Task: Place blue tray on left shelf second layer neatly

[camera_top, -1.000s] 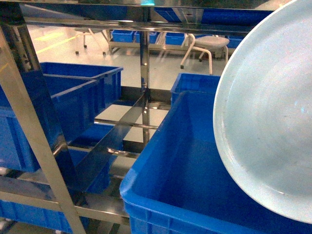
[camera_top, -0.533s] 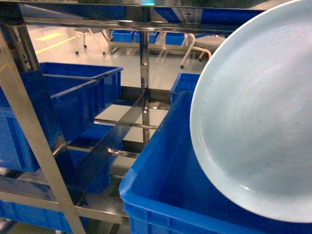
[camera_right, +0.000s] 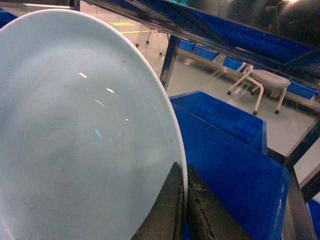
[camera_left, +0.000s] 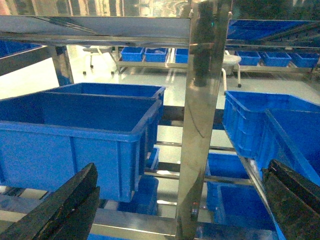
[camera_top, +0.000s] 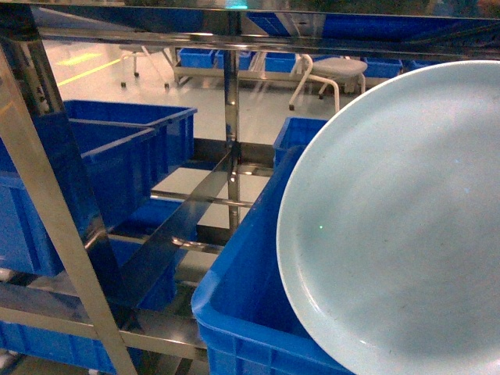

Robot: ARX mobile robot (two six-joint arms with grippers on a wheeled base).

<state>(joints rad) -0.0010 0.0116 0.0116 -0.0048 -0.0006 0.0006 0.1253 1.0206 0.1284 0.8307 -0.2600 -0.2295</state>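
The right pincer (camera_right: pixel 182 212) is clamped on the rim of the blue tray (camera_top: pixel 398 226), its two dark jaws pressed together with the thin edge between them, and holds the tray tilted steeply, almost on edge, above the near dark-blue crate (camera_top: pixel 250 305) that sits on the steel shelf (camera_top: pixel 47 211). The tray hangs to the right of the shelf's middle upright post (camera_top: pixel 231 133), touching nothing but the pincer. The left pincer (camera_left: pixel 182 210) stands wide open and empty, facing a shelf post (camera_left: pixel 202 125) with another crate (camera_left: pixel 80 135) to that post's left.
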